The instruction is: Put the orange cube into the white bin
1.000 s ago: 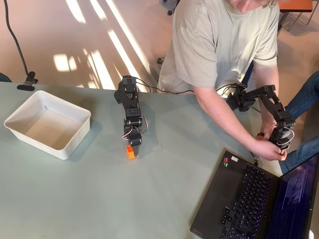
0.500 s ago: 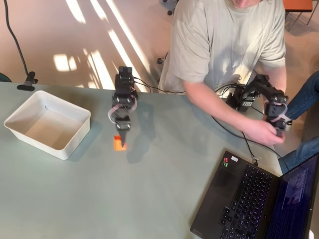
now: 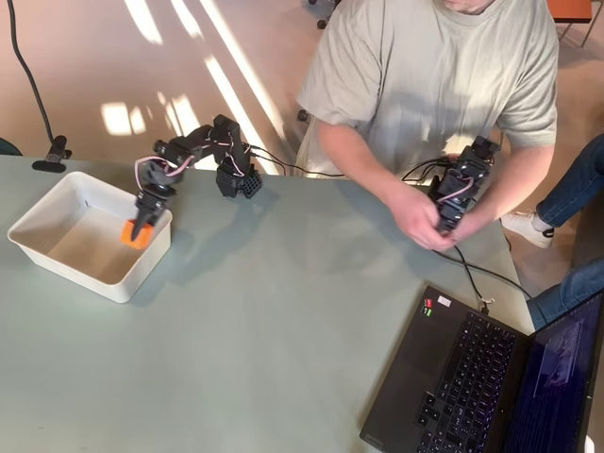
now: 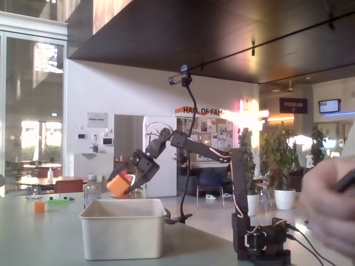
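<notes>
The orange cube (image 3: 135, 235) (image 4: 118, 185) hangs in the air over the right part of the white bin (image 3: 58, 265) (image 4: 123, 229), clear above its rim. My gripper (image 3: 138, 229) (image 4: 123, 180) is shut on the cube, with the black arm stretched left from its base at the table's far edge. The bin's inside looks bare in the overhead view.
A person sits behind the table at the right. An open laptop (image 3: 481, 377) lies at the front right corner. In the fixed view a small orange block (image 4: 39, 206) and a green block (image 4: 57, 202) rest far off to the left.
The gripper lifted the cube off the table near the middle and swung it left, from beside the bin to above the bin's right part.
</notes>
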